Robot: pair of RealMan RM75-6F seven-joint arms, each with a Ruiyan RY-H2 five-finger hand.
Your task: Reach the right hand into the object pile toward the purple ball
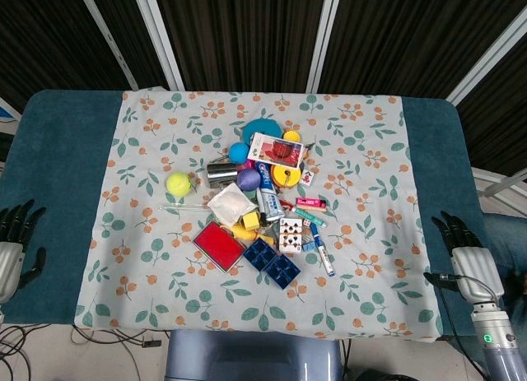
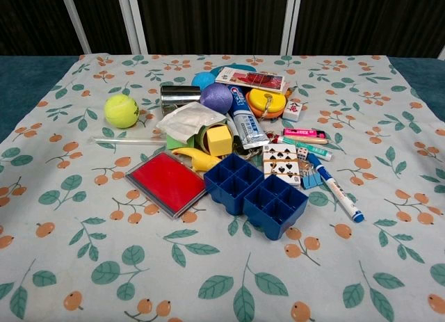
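My right hand [image 1: 466,251] has black fingers on a pale silver-grey palm block with rounded corners. A thin black cable loops off its inner side near the wrist. Below it, my forearm is a light grey cylinder carrying a small green indicator light ringed in black. My left hand [image 1: 14,243] matches it: black fingers above a silver-grey body, only partly visible at the frame edge.

Purple ball [image 2: 216,97], floral-patterned cloth [image 2: 389,162]
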